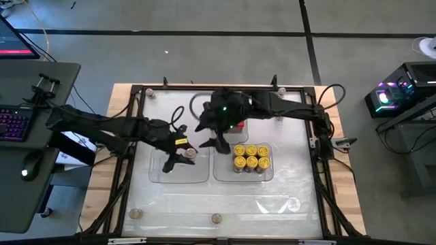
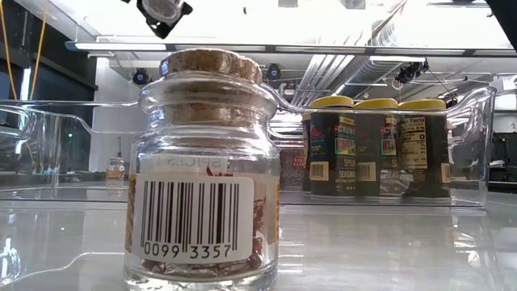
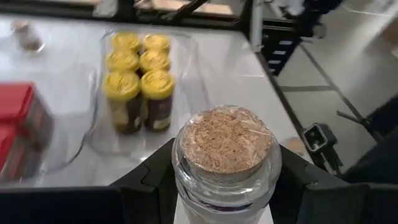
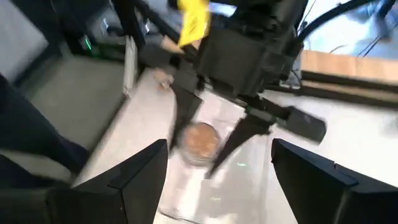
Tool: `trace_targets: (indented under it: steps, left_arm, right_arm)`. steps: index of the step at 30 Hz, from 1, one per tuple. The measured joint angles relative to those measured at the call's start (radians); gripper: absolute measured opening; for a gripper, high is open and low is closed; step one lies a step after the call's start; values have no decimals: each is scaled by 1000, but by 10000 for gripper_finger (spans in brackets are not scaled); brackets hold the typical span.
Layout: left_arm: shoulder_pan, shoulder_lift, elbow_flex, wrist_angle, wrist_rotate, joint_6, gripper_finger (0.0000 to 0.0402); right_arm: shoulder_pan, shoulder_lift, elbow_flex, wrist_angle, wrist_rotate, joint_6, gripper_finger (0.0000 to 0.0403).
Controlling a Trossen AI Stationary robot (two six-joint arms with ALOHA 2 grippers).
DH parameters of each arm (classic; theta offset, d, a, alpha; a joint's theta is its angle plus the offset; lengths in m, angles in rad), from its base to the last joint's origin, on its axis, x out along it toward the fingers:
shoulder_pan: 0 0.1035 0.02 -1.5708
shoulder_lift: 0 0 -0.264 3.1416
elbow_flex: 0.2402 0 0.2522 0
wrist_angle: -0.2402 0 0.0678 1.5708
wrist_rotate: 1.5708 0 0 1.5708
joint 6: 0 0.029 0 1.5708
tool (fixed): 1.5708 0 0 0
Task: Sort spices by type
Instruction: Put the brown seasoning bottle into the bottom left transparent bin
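My left gripper (image 1: 182, 155) is shut on a small glass jar with a cork top (image 3: 227, 140) above the left clear tray (image 1: 155, 178). Just to its right, my right gripper (image 1: 216, 144) hangs open and empty, looking at the held jar (image 4: 200, 142). Several yellow-lidded jars (image 1: 251, 156) stand upright in the right clear tray (image 1: 269, 175). Red boxes (image 3: 15, 121) lie in a tray beside it, mostly hidden under the right arm in the high view. Another cork jar (image 2: 206, 162) stands on its base at the table's near edge. My left gripper pinches the jar's glass body just below the cork (image 3: 181, 163) between its two fingers (image 3: 152, 180), one on each side. The fingers slant down from the table's left. The jar is lifted clear over the left tray, its cork top up.
Loose cork jars stand at the table's near edge (image 1: 216, 218), near left (image 1: 136, 213) and far corners (image 1: 148, 93). The two arms' grippers are close together over the table's middle. A desk with keyboard and mouse (image 1: 20, 126) stands left of the table.
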Motion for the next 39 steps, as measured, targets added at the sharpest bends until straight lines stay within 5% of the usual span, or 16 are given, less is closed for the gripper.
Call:
trace_targets:
  steps: [7,16,21,32,39]
  left_arm:
    - [12,26,1,166,127,117,152]
    - [70,97,22,158,308,134,152]
    - [72,162,98,26,316,212,152]
    - [73,161,117,-52,313,308,152]
    - [81,160,117,-46,314,317,152]
  right_arm:
    - [62,1,0,-64,15,-182,281]
    - [133,31,1,-80,151,-297,281]
    - [157,42,0,-62,286,-280,281]
    - [162,42,0,-26,277,-172,283]
    - [172,50,0,-69,279,-190,348]
